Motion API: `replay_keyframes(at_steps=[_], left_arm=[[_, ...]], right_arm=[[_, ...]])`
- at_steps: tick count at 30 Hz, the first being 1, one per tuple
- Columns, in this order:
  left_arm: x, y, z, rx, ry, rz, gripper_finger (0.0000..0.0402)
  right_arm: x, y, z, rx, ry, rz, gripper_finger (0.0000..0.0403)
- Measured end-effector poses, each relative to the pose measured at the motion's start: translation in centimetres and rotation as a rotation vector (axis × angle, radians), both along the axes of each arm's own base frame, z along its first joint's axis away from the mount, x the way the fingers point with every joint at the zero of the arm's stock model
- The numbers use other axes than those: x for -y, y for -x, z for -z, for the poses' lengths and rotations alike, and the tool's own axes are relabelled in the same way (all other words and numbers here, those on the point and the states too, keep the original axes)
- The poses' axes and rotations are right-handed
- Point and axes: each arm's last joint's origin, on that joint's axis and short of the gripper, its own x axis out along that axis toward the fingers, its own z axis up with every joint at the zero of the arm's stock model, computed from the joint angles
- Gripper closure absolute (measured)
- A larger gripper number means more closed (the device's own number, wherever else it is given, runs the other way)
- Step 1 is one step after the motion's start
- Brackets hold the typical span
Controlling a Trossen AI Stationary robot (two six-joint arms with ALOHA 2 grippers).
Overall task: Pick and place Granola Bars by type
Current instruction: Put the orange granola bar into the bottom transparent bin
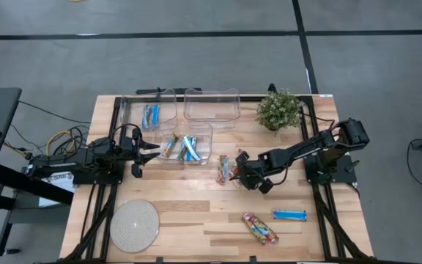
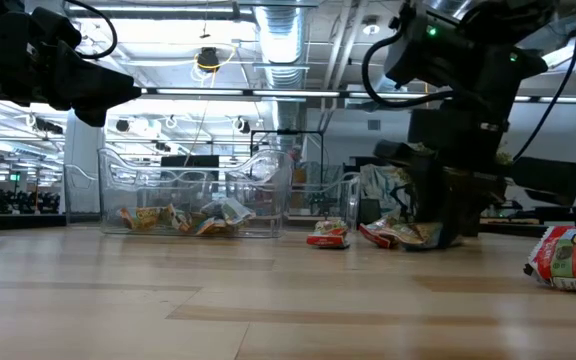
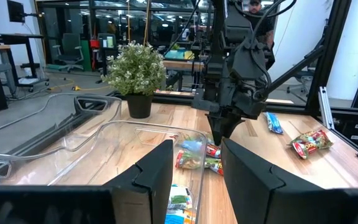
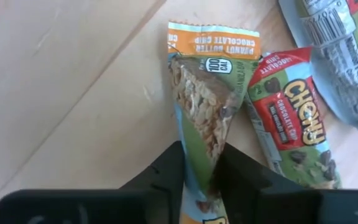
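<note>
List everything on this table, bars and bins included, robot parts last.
Table: one, pale wood.
Clear bins: three, back left.
Blue bars: at least two, back-left bin.
Mixed bars: several, front bin.
Green-and-orange bar: one, table middle.
Red bar: one, beside it.
Loose blue bar: one, front right.
Multicoloured bar: one, front right.
Plant: one, green, back right.
Disc: one, pale, front left.
Left gripper: open, at the front bin.
Right gripper: pinching the green-and-orange bar.
</note>
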Motion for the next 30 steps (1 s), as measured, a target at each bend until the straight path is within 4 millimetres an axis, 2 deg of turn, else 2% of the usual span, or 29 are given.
replay_keyframes(at_steps=[5, 11, 18, 23, 30], left_arm=[[0.0, 0.0, 0.0, 0.0, 0.0, -0.001, 0.0274], [0.0, 0.0, 0.0, 0.0, 0.0, -0.002, 0.0274], [0.0, 0.0, 0.0, 0.0, 0.0, -0.003, 0.0274], [0.0, 0.0, 0.0, 0.0, 0.0, -0.002, 0.0274], [0.0, 0.0, 0.0, 0.0, 0.0, -0.002, 0.0274]], right_arm=[[0.0, 0.1, -0.1, 0.005, -0.029, 0.076, 0.0345], [0.0, 0.1, -0.7, 0.044, -0.076, 0.184, 0.0348], [-0.3, 0.1, -2.1, 0.082, -0.245, 0.261, 0.0349], [-0.6, -0.3, -3.3, 0.167, -0.329, 0.267, 0.0349], [-0.7, -1.4, -5.9, 0.39, -0.44, 0.307, 0.0349]])
